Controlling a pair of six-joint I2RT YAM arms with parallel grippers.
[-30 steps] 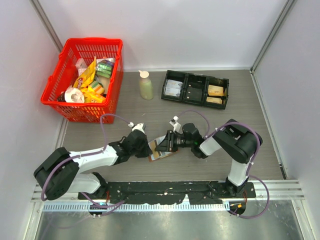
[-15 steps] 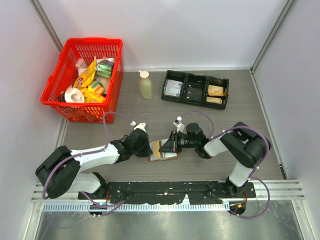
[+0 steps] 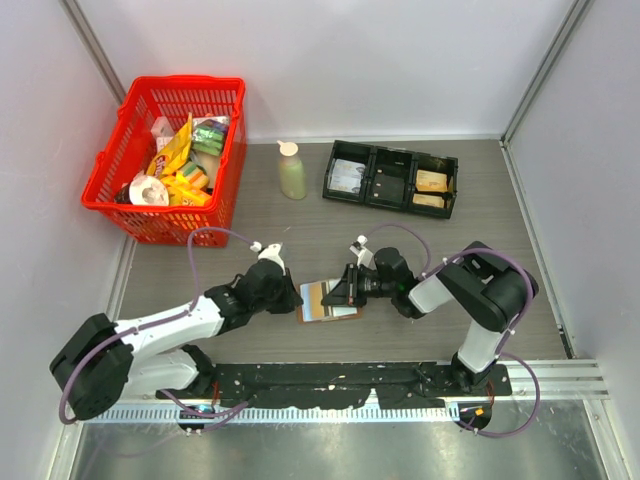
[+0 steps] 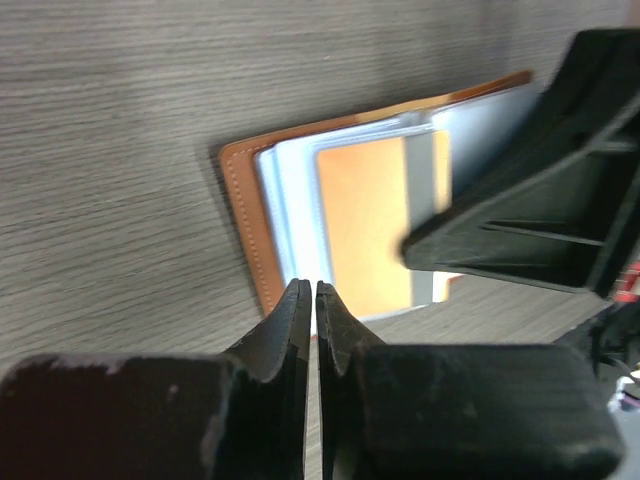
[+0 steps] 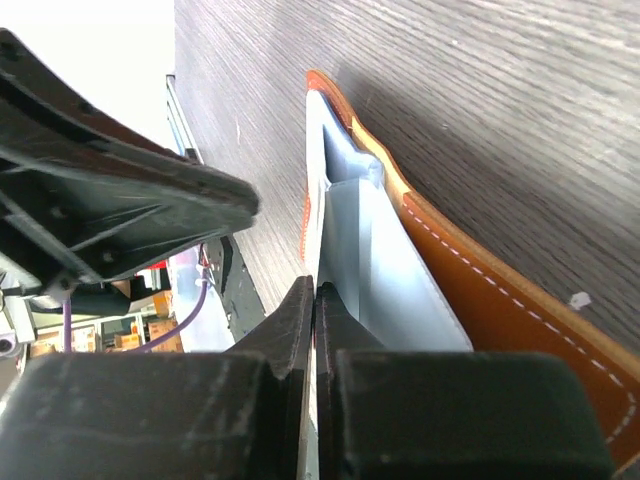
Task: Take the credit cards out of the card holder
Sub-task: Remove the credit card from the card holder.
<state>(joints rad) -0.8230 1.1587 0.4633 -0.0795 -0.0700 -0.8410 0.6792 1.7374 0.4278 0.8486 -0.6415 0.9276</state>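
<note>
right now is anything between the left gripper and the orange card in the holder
No loose thing does. The left gripper is shut at the holder's near edge, right beside the card. But the card is tucked in a pale sleeve, and the right gripper, pinching a sleeve leaf, hangs over its far side.

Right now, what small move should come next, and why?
Probably open the right gripper, letting go of the pale sleeve leaf: its jaws look shut on that, not on the orange card, while the left gripper is shut at the edge of the card holder, likely steadying it.
</note>
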